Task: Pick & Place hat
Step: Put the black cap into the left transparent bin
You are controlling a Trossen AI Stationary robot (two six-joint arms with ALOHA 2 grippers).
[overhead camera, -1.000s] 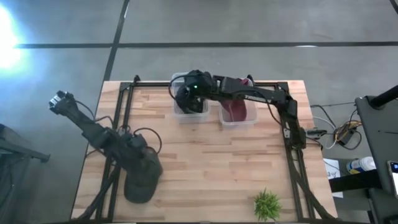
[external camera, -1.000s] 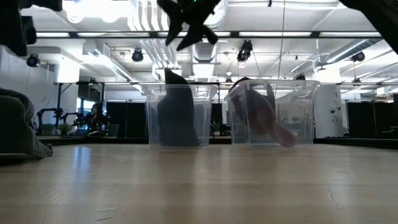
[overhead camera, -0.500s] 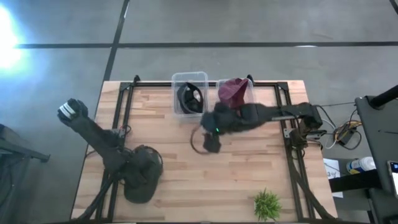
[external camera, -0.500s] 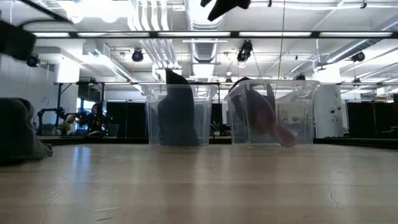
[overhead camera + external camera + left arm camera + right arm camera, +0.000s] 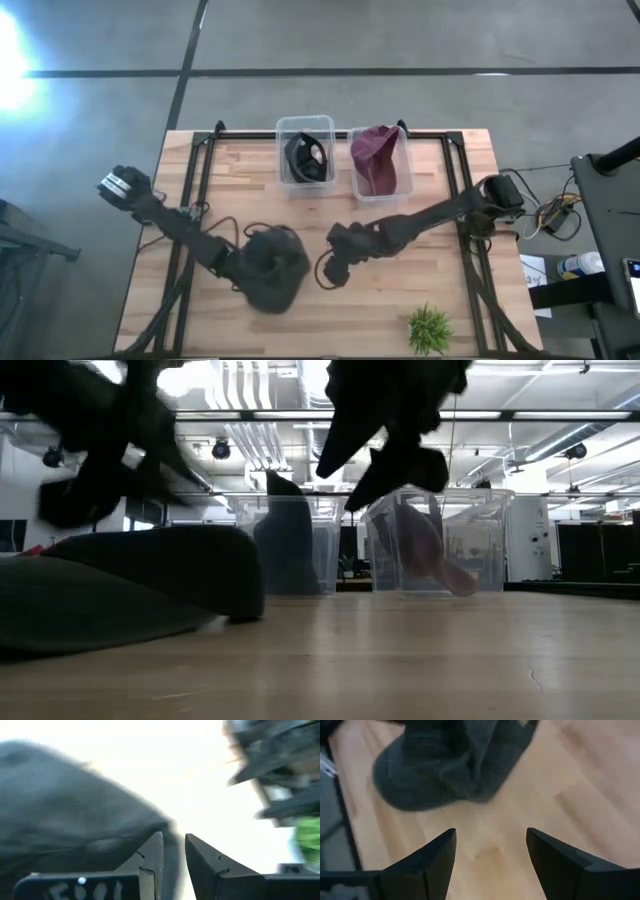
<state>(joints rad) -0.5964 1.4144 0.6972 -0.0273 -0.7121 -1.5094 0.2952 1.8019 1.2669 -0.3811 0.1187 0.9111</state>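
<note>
A dark grey hat [image 5: 273, 282] lies on the wooden table near its middle; it also shows in the low view [image 5: 130, 595] and the right wrist view [image 5: 445, 765]. My left gripper [image 5: 245, 268] is at the hat's left side, its fingers [image 5: 172, 852] nearly closed on the hat's rim. My right gripper [image 5: 335, 270] hangs open and empty just right of the hat, above the table [image 5: 490, 850]. A black hat [image 5: 306, 157] sits in the left clear bin and a maroon hat [image 5: 377, 160] in the right clear bin. My left gripper has the dark grey hat by its edge [image 5: 155, 827] on the side toward the table's left. The picture is blurred, so the kind of hold does not show. The fingers come in low from the table's left. The hat's underside rests on the table [image 5: 150, 625].
Two clear bins [image 5: 290, 185] [image 5: 405, 190] stand side by side at the table's far edge. A small green plant [image 5: 430, 328] stands at the near right corner. Bare wood [image 5: 420, 260] lies between the bins and the plant.
My right gripper has left the left bin, where the black hat stays, and gone toward the near edge and down to the table's middle. My left gripper has gone toward the table's right with the dark grey hat, which has slid along the table.
</note>
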